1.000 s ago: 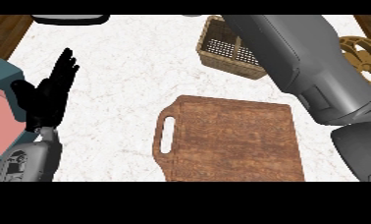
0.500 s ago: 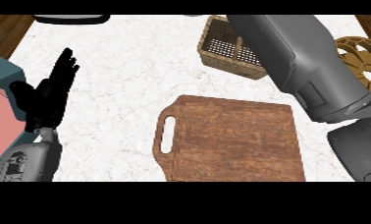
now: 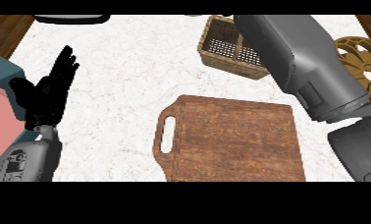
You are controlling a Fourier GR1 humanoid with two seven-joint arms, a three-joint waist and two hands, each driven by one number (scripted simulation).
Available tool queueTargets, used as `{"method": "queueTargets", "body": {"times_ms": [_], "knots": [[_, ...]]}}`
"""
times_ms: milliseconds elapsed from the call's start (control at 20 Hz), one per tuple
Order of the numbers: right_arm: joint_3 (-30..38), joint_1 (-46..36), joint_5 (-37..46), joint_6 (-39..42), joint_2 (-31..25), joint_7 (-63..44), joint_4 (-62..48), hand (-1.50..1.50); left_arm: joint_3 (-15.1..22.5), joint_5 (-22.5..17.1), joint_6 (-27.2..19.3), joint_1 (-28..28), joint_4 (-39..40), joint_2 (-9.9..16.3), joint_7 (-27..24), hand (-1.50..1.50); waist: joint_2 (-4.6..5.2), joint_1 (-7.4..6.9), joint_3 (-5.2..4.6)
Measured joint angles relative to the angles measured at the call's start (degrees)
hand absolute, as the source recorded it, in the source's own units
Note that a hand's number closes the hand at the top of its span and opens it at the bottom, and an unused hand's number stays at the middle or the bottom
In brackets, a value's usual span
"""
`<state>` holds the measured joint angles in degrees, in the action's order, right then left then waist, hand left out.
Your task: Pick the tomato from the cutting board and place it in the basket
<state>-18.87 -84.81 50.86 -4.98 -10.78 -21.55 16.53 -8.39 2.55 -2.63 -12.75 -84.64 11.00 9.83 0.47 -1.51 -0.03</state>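
Resting open-fingered at counter's left edge, left hand; right forearm overlapping basket

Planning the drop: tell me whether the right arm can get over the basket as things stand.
Probably yes: the right forearm already stretches over the basket, covering its right part, with nothing seen in between. Its hand is out of view.

Left hand open, fingers up; right forearm extended, hand apparently hidden.

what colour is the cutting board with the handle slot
Reddish-brown wood grain; the rectangular wooden cutting board shows best in the head view.
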Motion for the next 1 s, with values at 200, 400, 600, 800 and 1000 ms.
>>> {"method": "queueTargets", "body": {"times_ms": [200, 400, 600, 800, 1000], "knots": [[0.08, 0.59, 1.46, -0.28, 0.31, 0.31, -1.45, 1.50, -0.44, -0.40, 0.54, 0.24, -0.53, 0.52, -0.08, 0.00, -0.01, -0.07, 0.00], [0.51, 1.35, 2.29, 0.43, -0.03, 1.59, -1.99, 1.50, -0.35, -0.37, 0.29, 0.06, -0.61, 0.18, 0.41, 0.00, -0.06, 0.14, 0.00], [1.22, 1.18, 2.77, 1.52, 0.84, 1.51, -3.60, 1.50, -0.41, -0.45, 0.70, 0.74, -1.46, 0.48, 0.33, 0.00, 0.04, -0.19, 0.00], [2.33, 1.27, 2.79, 2.12, 1.63, 1.32, -4.46, 1.50, 0.07, 0.13, 0.36, 0.57, -0.04, -0.26, -0.81, 0.00, 0.11, -0.18, 0.00], [3.35, 2.15, 2.75, 2.97, 1.51, 1.50, -4.56, 1.50, 0.28, 0.19, 0.20, 0.69, -1.10, -0.44, 0.10, 0.00, 0.02, -0.03, 0.00]]}}
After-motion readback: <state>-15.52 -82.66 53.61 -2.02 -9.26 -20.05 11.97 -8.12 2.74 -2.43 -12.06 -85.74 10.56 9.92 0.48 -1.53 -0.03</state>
